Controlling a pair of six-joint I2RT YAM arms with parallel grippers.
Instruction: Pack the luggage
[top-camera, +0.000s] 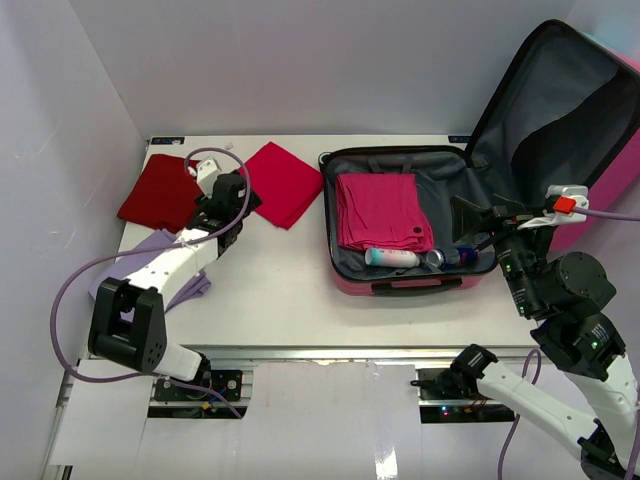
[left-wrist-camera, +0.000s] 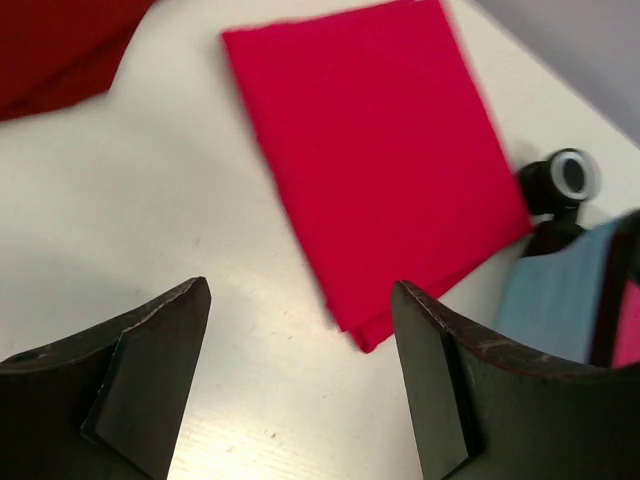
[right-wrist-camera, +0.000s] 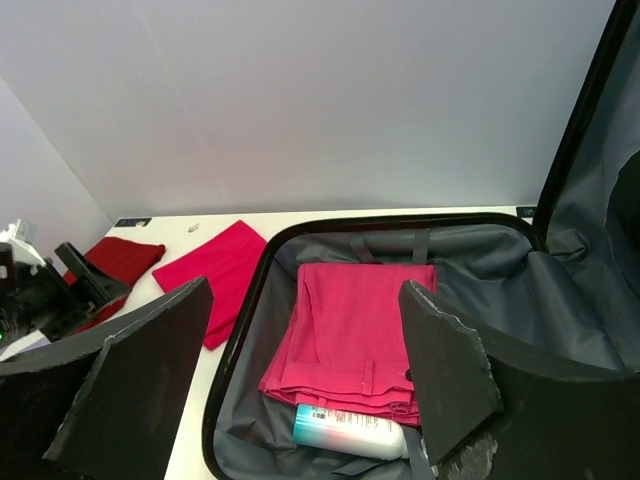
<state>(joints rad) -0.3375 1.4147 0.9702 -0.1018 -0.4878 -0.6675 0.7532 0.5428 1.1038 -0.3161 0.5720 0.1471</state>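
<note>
The luggage lies open at the right of the table, its lid up and grey lining showing. Inside lie folded pink trousers, a white-and-teal bottle and a can. They also show in the right wrist view: trousers, bottle. My left gripper is open and empty, well above the table at the near left edge of a folded red cloth, which fills the left wrist view. My right gripper is open and empty, held above the luggage's right side.
A dark red cloth lies at the back left and a lilac cloth at the front left, partly under my left arm. White walls close the table at the left and back. A luggage wheel shows by the red cloth.
</note>
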